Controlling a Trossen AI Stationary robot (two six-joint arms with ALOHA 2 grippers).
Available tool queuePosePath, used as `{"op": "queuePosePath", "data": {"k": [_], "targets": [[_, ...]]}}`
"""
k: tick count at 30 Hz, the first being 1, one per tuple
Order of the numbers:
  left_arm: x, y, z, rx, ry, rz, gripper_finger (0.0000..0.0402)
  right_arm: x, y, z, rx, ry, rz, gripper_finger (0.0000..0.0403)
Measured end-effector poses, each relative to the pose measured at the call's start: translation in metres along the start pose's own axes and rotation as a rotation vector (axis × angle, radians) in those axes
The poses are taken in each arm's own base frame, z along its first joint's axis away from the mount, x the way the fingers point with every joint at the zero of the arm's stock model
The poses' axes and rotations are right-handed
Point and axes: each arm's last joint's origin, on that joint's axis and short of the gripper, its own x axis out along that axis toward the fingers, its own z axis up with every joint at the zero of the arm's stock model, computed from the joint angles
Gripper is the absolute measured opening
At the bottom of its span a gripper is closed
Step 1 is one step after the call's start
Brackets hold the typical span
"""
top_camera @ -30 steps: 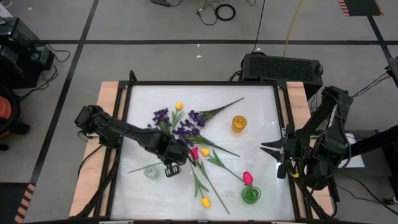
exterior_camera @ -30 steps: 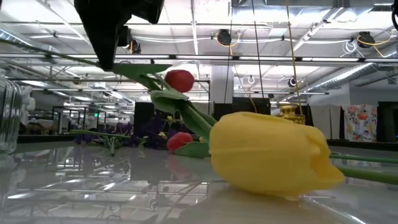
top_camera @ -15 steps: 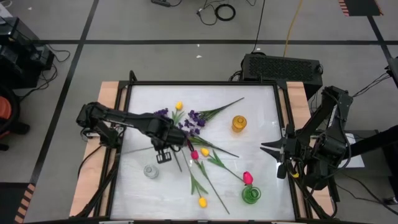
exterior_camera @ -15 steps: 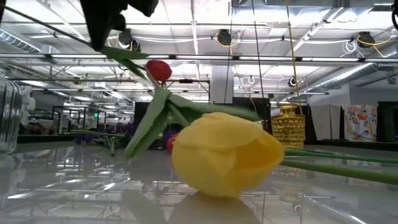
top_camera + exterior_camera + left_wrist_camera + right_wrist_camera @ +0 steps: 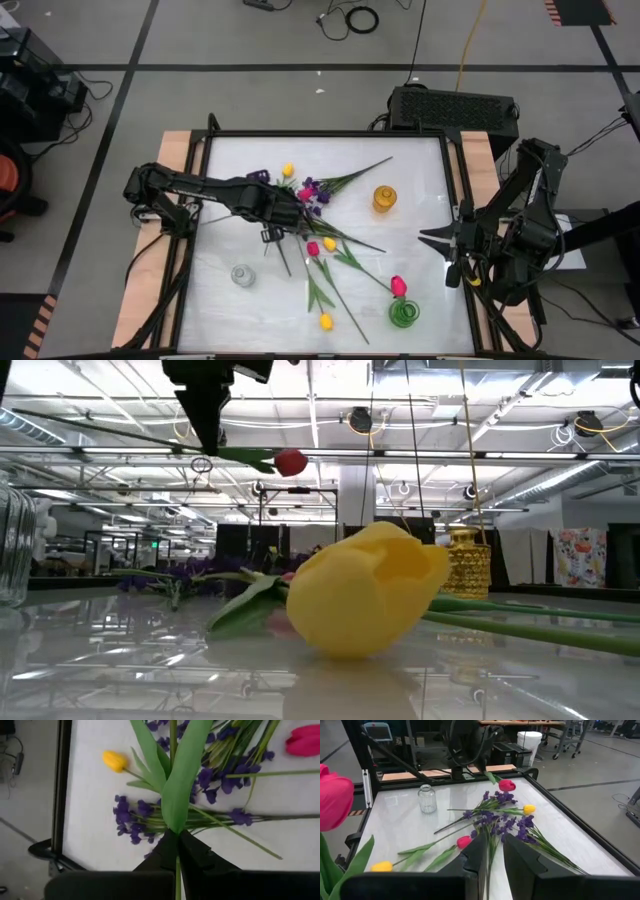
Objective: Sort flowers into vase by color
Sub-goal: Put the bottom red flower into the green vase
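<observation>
The white table (image 5: 225,300) carries scattered flowers (image 5: 335,265) and three vases (image 5: 385,198).

No readable text, labels, brand marks or numbers in any view.
</observation>
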Motion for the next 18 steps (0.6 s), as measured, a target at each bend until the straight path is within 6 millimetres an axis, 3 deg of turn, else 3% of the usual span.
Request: {"op": "queuePosePath", "data": {"k": [7, 18], "targets": [[-0.022, -0.002, 0.015, -0.032, -0.184, -0.019, 0.0007, 0.0, -0.001, 0.004, -0.007, -0.121, -0.063, 0.0057], [-0.096, 0.001, 0.073, 0.067, -0.929, -0.162, 0.0007, -0.001, -0.002, 0.006, -0.03, -0.2, -0.111, 0.0057]]}}
